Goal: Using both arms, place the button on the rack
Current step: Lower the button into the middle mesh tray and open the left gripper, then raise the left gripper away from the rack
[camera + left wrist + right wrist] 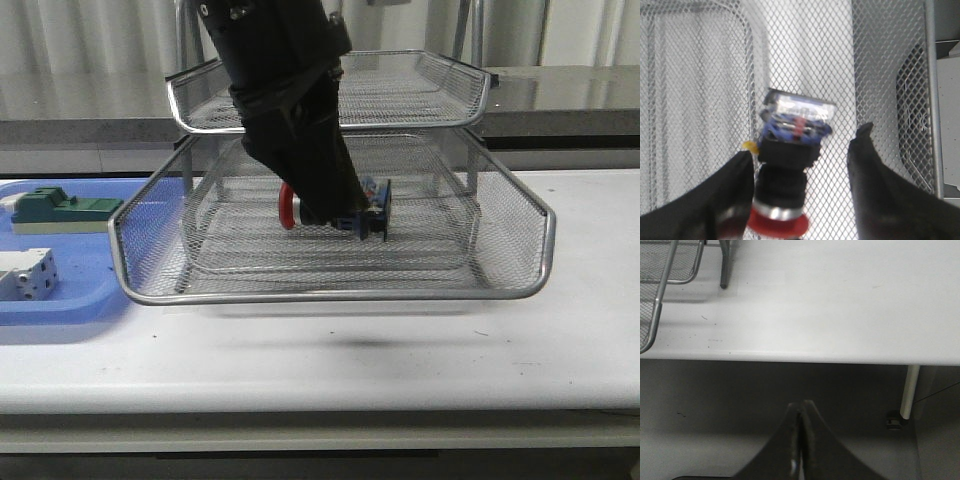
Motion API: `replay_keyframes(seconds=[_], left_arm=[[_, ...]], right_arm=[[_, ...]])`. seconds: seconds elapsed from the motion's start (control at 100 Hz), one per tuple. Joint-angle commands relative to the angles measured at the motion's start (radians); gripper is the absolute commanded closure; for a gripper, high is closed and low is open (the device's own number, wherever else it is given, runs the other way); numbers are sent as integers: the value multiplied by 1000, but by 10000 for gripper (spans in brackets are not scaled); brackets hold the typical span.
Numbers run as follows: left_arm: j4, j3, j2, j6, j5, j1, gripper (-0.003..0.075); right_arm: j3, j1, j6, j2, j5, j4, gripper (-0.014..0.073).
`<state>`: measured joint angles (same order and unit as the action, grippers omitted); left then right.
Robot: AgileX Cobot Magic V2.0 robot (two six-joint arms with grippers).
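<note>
My left end effector [800, 170] is spread around the red-headed push-button switch [790, 165], lying on its side in the silver wire-mesh rack's [500, 180] pulled-out middle tray. One finger seems to touch it. It looks rigid and light; the dark collar suits gripping. My right end effector [800, 440], pressed together, hangs off the white tabletop [840, 300]. A blue plastic tray [90, 290] sits left.

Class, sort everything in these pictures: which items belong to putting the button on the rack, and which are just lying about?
Job in hand:
red-headed push-button switch
silver wire-mesh tray rack
left gripper

Lying about:
blue plastic tray
green block
white block
</note>
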<state>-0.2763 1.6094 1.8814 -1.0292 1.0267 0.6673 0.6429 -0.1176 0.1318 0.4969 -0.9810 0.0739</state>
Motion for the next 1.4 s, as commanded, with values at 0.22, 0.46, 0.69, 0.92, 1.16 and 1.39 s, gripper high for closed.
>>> replay_keyframes(seconds=[0.22,0.46,0.69,0.92,1.16,1.39], left_arm=[[-37,45,-60,21,0,7,309],[-22,79,-141,89,54,5,310],[16,79,-238,181,110,-67,311],[25,60,-338,220,127,-221,311],[25,-40,-465,269,60,-382,312],[17,-288,-638,335,-189,-482,312]], right_arm=[[34,1,0,1,50,14,664],[34,1,0,1,50,14,664],[34,1,0,1,50,14,664],[34,1,0,1,50,14,664],[34,1,0,1,50,14,664],[34,1,0,1,50,14,664]])
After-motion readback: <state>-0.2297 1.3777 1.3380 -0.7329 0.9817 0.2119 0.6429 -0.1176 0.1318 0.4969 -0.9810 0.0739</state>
